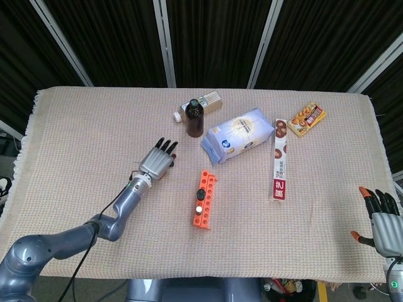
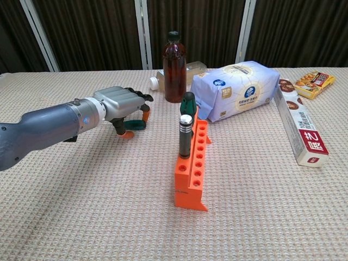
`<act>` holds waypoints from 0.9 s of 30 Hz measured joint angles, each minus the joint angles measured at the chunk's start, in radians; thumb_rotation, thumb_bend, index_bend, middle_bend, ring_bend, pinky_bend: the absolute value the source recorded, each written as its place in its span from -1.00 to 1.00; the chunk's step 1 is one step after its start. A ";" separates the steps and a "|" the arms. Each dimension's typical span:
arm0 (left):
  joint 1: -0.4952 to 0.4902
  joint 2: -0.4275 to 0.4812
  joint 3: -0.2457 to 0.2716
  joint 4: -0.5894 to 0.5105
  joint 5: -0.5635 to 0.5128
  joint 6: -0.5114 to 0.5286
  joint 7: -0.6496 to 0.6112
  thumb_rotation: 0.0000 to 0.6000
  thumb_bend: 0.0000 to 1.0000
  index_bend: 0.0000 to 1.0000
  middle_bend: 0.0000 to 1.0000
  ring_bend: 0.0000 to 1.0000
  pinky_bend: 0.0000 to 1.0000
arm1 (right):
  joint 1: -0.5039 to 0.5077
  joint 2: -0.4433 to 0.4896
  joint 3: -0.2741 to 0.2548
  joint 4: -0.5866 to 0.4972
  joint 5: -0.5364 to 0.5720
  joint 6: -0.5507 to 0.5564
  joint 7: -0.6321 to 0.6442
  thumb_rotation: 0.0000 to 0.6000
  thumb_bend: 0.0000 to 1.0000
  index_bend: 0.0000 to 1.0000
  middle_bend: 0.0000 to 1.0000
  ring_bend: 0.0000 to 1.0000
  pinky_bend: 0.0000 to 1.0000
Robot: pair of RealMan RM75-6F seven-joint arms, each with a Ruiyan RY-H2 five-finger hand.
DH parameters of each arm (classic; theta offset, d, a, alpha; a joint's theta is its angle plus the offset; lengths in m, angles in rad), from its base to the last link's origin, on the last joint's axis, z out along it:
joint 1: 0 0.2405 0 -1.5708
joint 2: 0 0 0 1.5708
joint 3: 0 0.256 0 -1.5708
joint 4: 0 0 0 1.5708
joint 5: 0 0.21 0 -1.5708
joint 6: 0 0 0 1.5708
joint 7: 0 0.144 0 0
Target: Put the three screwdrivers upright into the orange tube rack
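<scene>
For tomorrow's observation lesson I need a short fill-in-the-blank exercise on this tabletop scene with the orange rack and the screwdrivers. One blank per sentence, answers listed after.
1. The number of screwdrivers standing upright in the orange plastic tube rack is ____.
2. The third, green-handled screwdriver lies on the woven cloth under the robot's ____ hand.
3. The tall brown bottle with the dark cap stands ____ on the table.
4. The rack is the colour ____.

Missing words: two; left; upright; orange

Left hand (image 2: 122,104) low over the table, fingers curled down, right hand (image 1: 384,220) open at the edge
</scene>
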 measured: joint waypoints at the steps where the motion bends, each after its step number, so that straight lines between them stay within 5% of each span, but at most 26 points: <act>1: -0.001 -0.001 -0.002 0.001 0.000 0.003 0.000 1.00 -0.30 -0.27 -1.00 -1.00 -1.00 | 0.000 0.000 0.000 0.000 0.001 0.000 0.000 1.00 -1.00 -0.91 -0.81 -1.00 -0.88; 15: 0.013 0.029 -0.007 -0.052 -0.001 0.040 -0.004 1.00 -0.30 -0.01 -1.00 -1.00 -1.00 | 0.000 -0.005 0.002 0.010 0.005 -0.006 0.008 1.00 -1.00 -0.91 -0.80 -1.00 -0.88; 27: 0.015 0.028 0.003 -0.053 -0.012 0.048 0.026 1.00 -0.30 -0.36 -1.00 -1.00 -1.00 | -0.002 -0.003 0.003 0.014 0.005 -0.005 0.014 1.00 -1.00 -0.91 -0.80 -1.00 -0.88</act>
